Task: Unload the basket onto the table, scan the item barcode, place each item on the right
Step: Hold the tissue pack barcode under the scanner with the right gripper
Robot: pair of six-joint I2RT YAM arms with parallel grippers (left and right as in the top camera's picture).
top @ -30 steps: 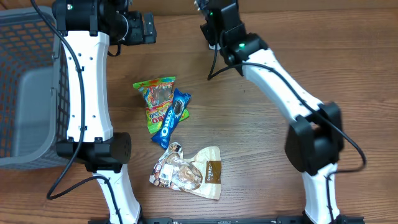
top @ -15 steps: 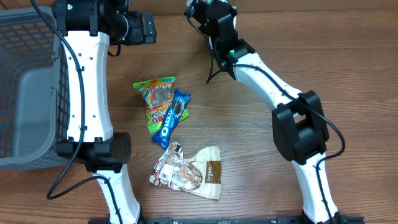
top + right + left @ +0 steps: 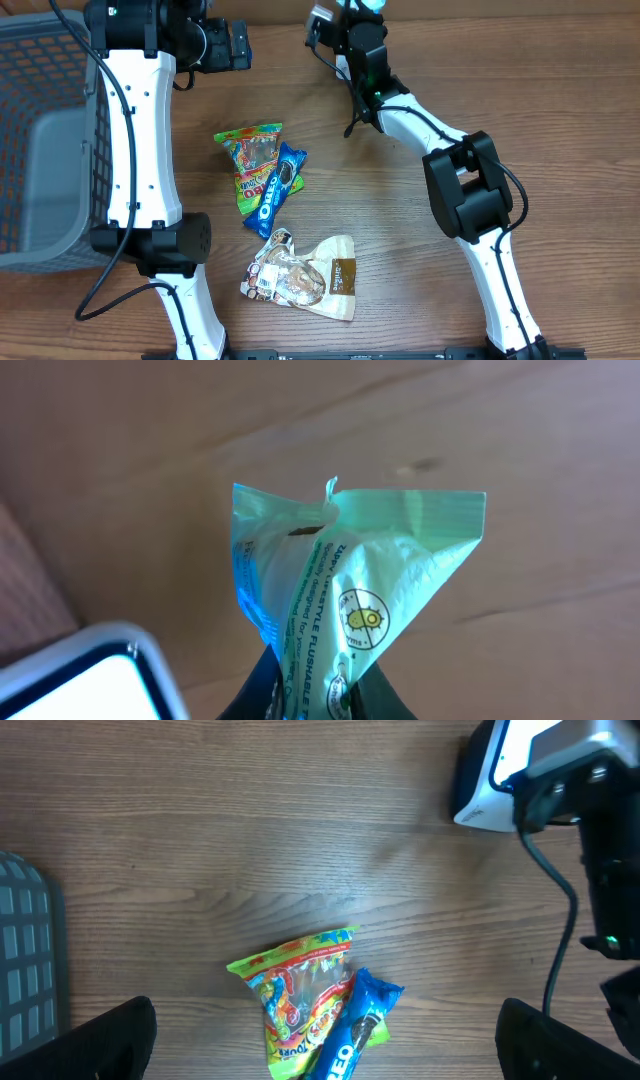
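The wooden surface [image 3: 400, 250] fills the scene, with a grey mesh basket [image 3: 40, 150] at its left edge. Both arms reach toward the far side, the right arm [image 3: 440, 130] stretched diagonally to the top middle.

Three snack bags lie loose in the centre. A colourful sweet bag [image 3: 255, 160] touches a blue biscuit pack [image 3: 278, 190], which partly overlaps it. A brown-and-white bag [image 3: 305, 275] sits nearer the front, just beside them. None of these is being handled.

At the far edge stands a white-and-dark scanner [image 3: 490, 780]. The item in play is a pale green packet [image 3: 370, 560], lifted off the surface and held up close to the scanner. In the right wrist view a rounded white corner, probably the scanner's, shows just below and left of the packet.

The step in hand looks like the presentation itself: the packet is picked and brought to the reader. No barcode shows on the face that can be seen, only small print and a round logo. The next move therefore probably calls for turning or tilting the packet until its code faces the scanner window.

The right pincer [image 3: 310, 695] is nearly closed, pinching the packet by its lower end. The left pincer [image 3: 236, 44] is spread wide, holds nothing, and hangs above the sweet bag and biscuit pack.
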